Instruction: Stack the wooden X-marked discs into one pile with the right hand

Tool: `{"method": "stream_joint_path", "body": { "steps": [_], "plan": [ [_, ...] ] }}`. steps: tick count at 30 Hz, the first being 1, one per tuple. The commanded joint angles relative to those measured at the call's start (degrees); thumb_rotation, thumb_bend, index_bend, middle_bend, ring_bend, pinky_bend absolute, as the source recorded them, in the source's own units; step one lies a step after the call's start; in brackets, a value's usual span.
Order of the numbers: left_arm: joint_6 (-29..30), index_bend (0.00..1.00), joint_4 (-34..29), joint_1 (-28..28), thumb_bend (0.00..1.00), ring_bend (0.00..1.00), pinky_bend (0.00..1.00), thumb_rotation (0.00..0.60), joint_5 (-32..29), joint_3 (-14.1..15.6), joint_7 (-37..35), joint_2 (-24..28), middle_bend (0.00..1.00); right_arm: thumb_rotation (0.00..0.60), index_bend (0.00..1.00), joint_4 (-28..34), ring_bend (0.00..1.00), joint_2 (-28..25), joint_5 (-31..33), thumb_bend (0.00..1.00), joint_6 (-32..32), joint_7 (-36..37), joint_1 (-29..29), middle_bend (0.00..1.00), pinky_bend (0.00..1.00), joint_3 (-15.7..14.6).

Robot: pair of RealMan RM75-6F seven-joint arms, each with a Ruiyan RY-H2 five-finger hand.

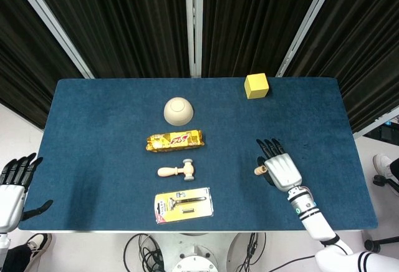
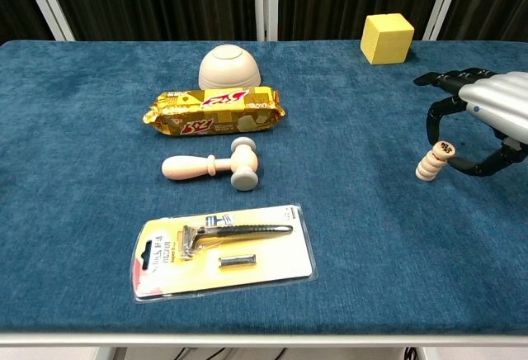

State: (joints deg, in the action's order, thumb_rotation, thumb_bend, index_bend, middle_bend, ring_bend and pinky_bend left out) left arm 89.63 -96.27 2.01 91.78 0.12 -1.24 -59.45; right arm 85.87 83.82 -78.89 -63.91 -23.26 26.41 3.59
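Note:
A small leaning pile of wooden discs (image 2: 426, 168) stands on the blue table (image 2: 346, 236) at the right. An X-marked disc (image 2: 445, 147) sits tilted at the pile's top, pinched between a finger and the thumb of my right hand (image 2: 483, 116). In the head view most of the pile (image 1: 259, 171) shows at the left of the right hand. My left hand (image 1: 15, 181) hangs off the table's lower left corner with its fingers spread and nothing in it.
Left of the pile lie a wooden mallet (image 2: 213, 166), a yellow snack packet (image 2: 214, 110) and a carded razor pack (image 2: 223, 248). An upturned cream bowl (image 2: 229, 66) sits behind them. A yellow cube (image 2: 386, 38) stands at the back right.

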Motion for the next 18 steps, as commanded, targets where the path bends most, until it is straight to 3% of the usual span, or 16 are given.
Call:
{"method": "stream_joint_path", "body": {
  "steps": [1, 11, 18],
  "plan": [
    [-0.1, 0.08, 0.0, 0.0, 0.14, 0.0, 0.0, 0.6, 0.0, 0.0, 0.0, 0.0, 0.0, 0.6, 0.51, 0.0, 0.0, 0.1, 0.1, 0.3, 0.1, 0.0, 0.0, 0.01, 0.0, 0.0],
    [-0.3, 0.08, 0.0, 0.1, 0.14, 0.0, 0.0, 0.6, -0.1, 0.1, 0.1, 0.0, 0.0, 0.6, 0.46, 0.0, 0.0, 0.1, 0.1, 0.3, 0.4, 0.4, 0.2, 0.01, 0.0, -0.2],
    [-0.2, 0.08, 0.1, 0.0, 0.14, 0.0, 0.0, 0.6, -0.1, 0.0, -0.2, 0.0, 0.0, 0.6, 0.33, 0.1, 0.0, 0.1, 0.4, 0.3, 0.7, 0.4, 0.4, 0.01, 0.0, -0.3]
  ]
}}
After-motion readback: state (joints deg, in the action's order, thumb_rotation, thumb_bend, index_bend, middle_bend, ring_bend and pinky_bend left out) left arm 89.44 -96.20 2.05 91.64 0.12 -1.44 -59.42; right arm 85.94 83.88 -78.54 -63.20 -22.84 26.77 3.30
